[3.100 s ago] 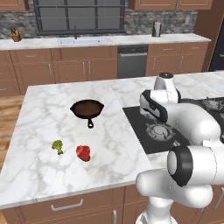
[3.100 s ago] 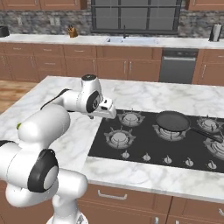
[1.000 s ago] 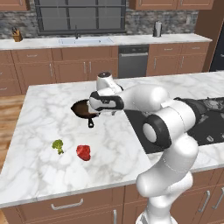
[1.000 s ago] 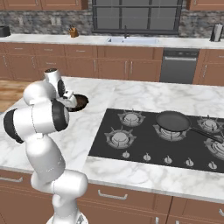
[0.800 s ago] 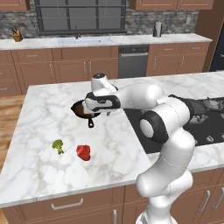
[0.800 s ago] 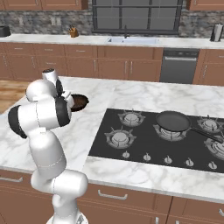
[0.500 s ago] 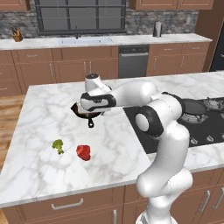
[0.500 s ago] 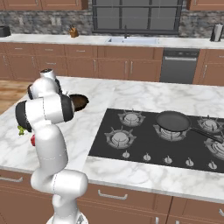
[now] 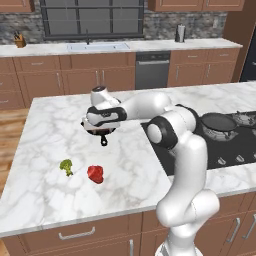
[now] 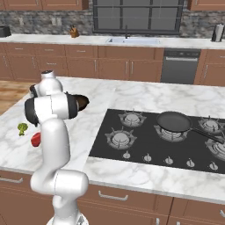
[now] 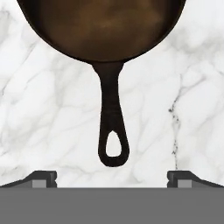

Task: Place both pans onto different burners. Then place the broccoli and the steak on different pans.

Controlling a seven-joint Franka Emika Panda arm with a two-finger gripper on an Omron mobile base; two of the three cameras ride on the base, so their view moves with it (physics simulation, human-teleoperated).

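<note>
The rust-brown pan (image 11: 105,26) lies on the marble island, its short handle (image 11: 111,127) pointing toward my gripper (image 11: 112,178). The gripper is open and hangs just above the handle's looped end, one fingertip (image 11: 41,178) on each side, holding nothing. In the left base view the hand covers most of this pan (image 9: 103,142). The near-black pan (image 10: 174,121) sits on the middle burner of the cooktop (image 10: 145,145). The broccoli (image 9: 66,166) and the red steak (image 9: 95,173) lie side by side on the marble near the island's front left.
Free burners (image 10: 119,139) show on the cooktop's left side, with small knobs (image 10: 147,157) along its front. The island's front edge runs close below the steak. A back counter with a sink (image 9: 97,46) stands beyond the island.
The arm has swung further left across the island and settled over the rust-brown pan's handle. The jaws have stayed open. Pans, broccoli and steak have not moved.
</note>
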